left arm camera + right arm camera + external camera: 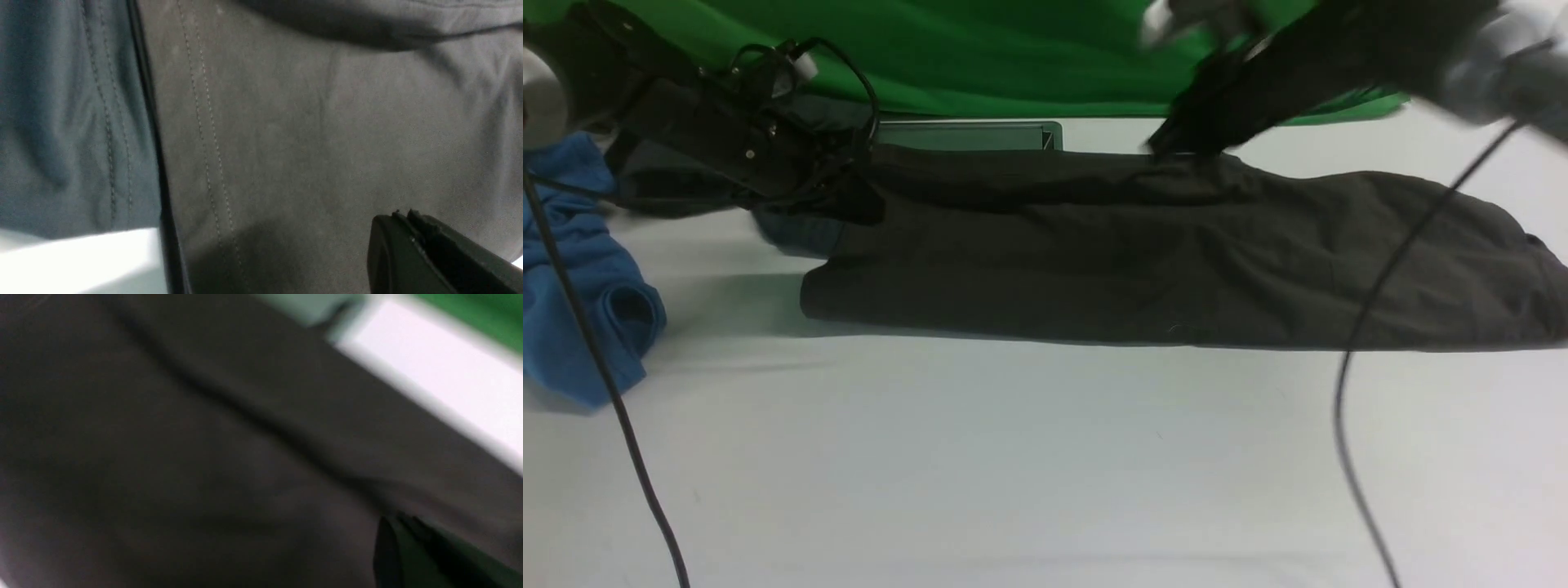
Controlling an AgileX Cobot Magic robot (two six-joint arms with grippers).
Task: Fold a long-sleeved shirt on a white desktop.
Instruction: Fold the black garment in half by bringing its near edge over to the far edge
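Right now the long-sleeved shirt [1160, 253] is lying across the far half of the white desktop [1013, 457] as one long dark band. Its left end is sitting folded square left of the middle, and its right end is running out of the front view. Its near edge is running almost straight from side to side, and the broad strip of desktop in front of it is lying open to me. Its far edge is reaching the silver-framed cable hatch [968, 135]; what is lying inside that hatch I cannot make out.

I am holding my left gripper [408, 216] over the shirt's left end beside a double-stitched hem, jaws pressed together with no cloth showing between them. My right gripper [1176, 143] is showing blurred at the shirt's far edge, jaws together too; whether cloth is pinched there I cannot tell.

A teal-grey garment [61, 114] is lying just beside the shirt's left end, under my left arm. A blue garment [580, 269] is lying bunched at the desktop's left side, apart from the shirt. A green backdrop [1013, 57] is hanging behind the far edge. Two black cables [1388, 269] are trailing down over the near desktop, one on each side.
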